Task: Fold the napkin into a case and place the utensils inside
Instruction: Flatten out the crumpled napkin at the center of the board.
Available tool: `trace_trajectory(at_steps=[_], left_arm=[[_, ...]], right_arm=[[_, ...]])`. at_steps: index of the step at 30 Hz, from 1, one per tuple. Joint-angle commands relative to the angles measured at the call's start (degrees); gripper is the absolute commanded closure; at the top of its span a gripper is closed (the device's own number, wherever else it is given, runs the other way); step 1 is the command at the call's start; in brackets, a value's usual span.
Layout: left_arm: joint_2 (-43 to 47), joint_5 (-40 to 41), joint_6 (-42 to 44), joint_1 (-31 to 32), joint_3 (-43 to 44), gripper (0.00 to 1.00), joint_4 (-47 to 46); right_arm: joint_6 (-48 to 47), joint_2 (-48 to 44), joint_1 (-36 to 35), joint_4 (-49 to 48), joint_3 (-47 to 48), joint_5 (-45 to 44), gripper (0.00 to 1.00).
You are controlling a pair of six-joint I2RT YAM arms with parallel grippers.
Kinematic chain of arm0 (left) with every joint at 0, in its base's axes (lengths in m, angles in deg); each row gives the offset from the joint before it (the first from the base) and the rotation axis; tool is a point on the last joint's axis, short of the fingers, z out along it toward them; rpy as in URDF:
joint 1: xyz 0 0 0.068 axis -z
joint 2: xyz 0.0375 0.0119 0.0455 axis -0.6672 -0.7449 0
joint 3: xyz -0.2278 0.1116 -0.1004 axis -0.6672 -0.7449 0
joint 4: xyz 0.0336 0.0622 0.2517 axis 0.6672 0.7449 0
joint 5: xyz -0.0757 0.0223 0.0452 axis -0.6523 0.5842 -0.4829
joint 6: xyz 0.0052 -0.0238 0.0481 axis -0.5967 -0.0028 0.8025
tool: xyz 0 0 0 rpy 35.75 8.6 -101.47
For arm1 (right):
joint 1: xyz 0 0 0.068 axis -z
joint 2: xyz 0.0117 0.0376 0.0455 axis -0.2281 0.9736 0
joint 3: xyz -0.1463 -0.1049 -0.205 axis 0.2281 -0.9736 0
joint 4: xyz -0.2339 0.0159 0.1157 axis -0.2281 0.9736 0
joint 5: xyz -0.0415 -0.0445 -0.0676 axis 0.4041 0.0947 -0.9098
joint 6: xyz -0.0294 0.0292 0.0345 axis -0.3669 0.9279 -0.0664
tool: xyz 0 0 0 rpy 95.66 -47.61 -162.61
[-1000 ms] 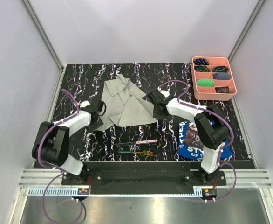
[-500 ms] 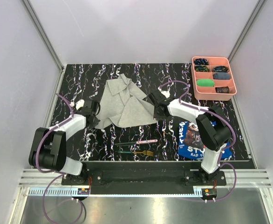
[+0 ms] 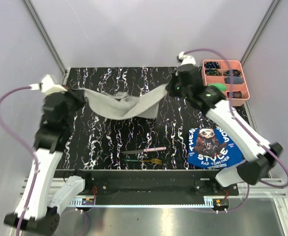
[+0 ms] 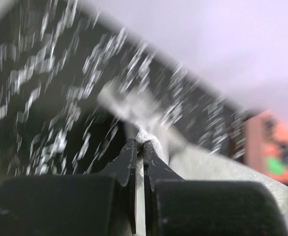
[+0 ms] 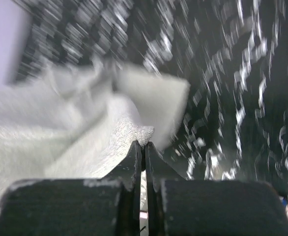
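The light grey napkin (image 3: 127, 104) hangs stretched in the air between both arms, sagging in the middle above the black marbled table (image 3: 109, 137). My left gripper (image 3: 83, 93) is shut on its left corner, and the wrist view shows cloth (image 4: 145, 135) pinched at the fingertips (image 4: 139, 143). At the right corner my right gripper (image 3: 169, 87) is shut on the napkin (image 5: 60, 132), cloth bunched at its tips (image 5: 144, 143). The pink-handled knife (image 3: 145, 150) and the green-handled fork (image 3: 143, 160) lie side by side near the table's front edge. No folded case is visible.
A pink compartment tray (image 3: 226, 81) with small items stands at the back right, close behind the right arm. A blue printed cloth (image 3: 215, 145) lies at the front right. White walls close in the table on three sides.
Both arms have risen from the table and moved apart, lifting the napkin off the surface and stretching it between them. The right gripper closed on its corner first.
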Motion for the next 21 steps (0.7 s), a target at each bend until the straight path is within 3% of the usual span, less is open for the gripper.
trace_trajectory(at_steps=[1, 10, 13, 17, 21], left_arm=[[7.07, 3.00, 5.17, -0.15, 11.16, 1.00, -0.24], [8.41, 1.25, 8.96, -0.24, 28.58, 1.00, -0.50], [7.27, 0.99, 9.13, -0.15, 30.44, 1.00, -1.55], [4.99, 5.28, 9.66, -0.24, 30.01, 1.00, -2.87], [-0.45, 8.63, 11.24, -0.24, 27.55, 1.00, -3.84]], right_arm=[[-6.42, -7.25, -0.20, 0.75, 10.34, 4.19, 1.00], [-10.03, -14.28, -0.12, -5.30, 18.19, 13.60, 1.00], [-10.73, -15.16, -0.12, -8.56, 18.28, 15.36, 1.00], [-11.61, -12.01, -0.20, -9.18, 19.86, 9.85, 1.00], [-14.24, -2.90, 0.32, -10.75, 22.75, 6.93, 1.00]])
